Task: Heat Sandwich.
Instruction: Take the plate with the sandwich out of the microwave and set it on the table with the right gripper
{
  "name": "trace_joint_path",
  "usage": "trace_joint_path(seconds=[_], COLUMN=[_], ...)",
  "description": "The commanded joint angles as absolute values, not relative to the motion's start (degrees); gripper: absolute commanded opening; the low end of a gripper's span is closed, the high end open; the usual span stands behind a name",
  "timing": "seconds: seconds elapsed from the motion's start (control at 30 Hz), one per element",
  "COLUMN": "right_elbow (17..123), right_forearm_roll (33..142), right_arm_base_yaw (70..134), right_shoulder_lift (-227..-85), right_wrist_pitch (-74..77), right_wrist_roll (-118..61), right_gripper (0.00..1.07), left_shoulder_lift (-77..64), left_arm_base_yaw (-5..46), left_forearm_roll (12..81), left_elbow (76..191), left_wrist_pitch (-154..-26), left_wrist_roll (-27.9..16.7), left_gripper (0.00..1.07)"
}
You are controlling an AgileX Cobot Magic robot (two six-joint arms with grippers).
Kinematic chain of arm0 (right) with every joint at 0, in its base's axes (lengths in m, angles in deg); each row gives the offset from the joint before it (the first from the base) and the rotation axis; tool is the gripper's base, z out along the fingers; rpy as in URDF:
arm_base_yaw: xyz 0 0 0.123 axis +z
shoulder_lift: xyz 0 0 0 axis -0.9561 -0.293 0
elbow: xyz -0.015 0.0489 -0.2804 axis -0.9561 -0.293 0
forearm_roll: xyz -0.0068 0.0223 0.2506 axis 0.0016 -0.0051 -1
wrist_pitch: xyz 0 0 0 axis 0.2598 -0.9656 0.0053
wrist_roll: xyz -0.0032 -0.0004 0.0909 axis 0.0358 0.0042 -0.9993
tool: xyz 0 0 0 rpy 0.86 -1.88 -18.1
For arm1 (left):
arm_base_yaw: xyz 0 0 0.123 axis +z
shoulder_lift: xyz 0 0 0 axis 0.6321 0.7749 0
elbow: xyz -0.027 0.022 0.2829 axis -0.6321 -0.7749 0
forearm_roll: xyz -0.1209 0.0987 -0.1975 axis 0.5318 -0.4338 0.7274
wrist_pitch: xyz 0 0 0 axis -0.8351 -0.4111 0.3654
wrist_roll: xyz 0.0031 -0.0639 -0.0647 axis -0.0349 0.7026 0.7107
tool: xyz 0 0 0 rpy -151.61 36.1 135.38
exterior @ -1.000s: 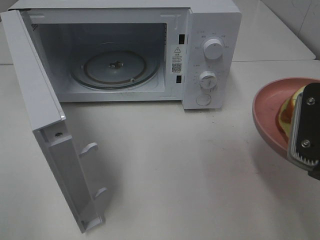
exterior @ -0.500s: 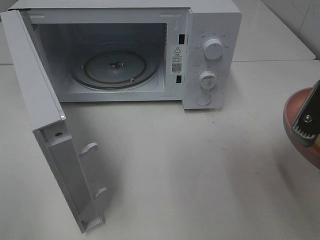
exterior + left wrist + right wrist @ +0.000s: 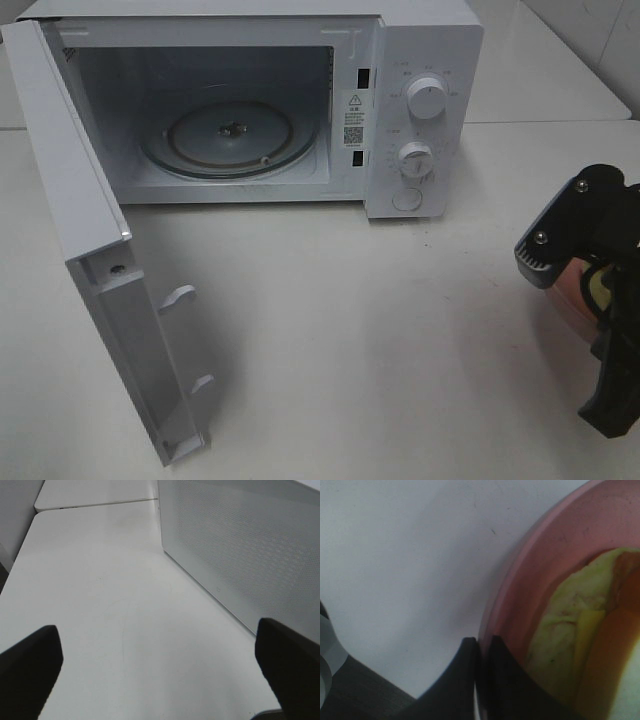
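Pinching the rim of the round pink plate (image 3: 530,570), the black right gripper (image 3: 481,652) carries the pale yellow-green sandwich (image 3: 580,645) at the frame's right edge; the open white microwave's (image 3: 420,60) glass turntable (image 3: 230,135) lies to the upper left. The left gripper (image 3: 160,660) stands spread wide, empty.

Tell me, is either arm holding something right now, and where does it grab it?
Yes. The right gripper is shut on the pink plate, pinching its rim, with the sandwich lying on it. The left gripper is open and holds nothing.
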State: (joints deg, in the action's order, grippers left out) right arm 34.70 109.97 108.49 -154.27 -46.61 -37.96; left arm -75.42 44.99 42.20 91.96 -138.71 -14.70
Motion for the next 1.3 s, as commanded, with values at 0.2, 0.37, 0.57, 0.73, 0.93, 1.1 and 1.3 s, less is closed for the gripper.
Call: trace_joint_path(seconds=[0.2,0.37,0.57,0.73,0.93,1.1,1.3], right_elbow=[34.4,34.4,34.4,34.4,34.4,34.4,34.4], right_forearm_roll=[113.2,114.8,116.5,117.8,120.2,121.0,121.5], right_arm_base_yaw=[103.4,99.7,94.5,90.5,86.7,81.4,77.2], right_shoulder_lift=[-158.2,-159.2,-161.7,-162.3,-162.4,-162.4,-164.3], right_wrist_pitch=[-42.6,-39.2,-35.7,-32.7,-31.0,-27.7,-26.3], right_wrist_roll=[-38.5,-40.0,-41.3,-41.6,-43.1,-43.8,-44.0], right_gripper=[0.00,0.00,0.00,0.00,0.00,0.00,0.00], left_shoulder_lift=[-76.7,-76.7,-76.7,-76.7,-76.7,-76.7,-76.7], left_arm_base_yaw=[45.3,45.3,45.3,45.3,45.3,45.3,45.3], left_forearm_roll=[42.3,42.3,42.3,42.3,42.3,42.3,42.3], left_elbow=[91.9,91.9,91.9,91.9,91.9,91.9,91.9], left_wrist_pitch=[-138.1,-138.1,-138.1,-138.1,-138.1,-138.1,-138.1], left_wrist_roll=[-14.5,-14.5,-14.5,-14.5,-14.5,-14.5,-14.5], left_gripper=[1.01,1.01,1.01,1.01,1.01,1.01,1.01])
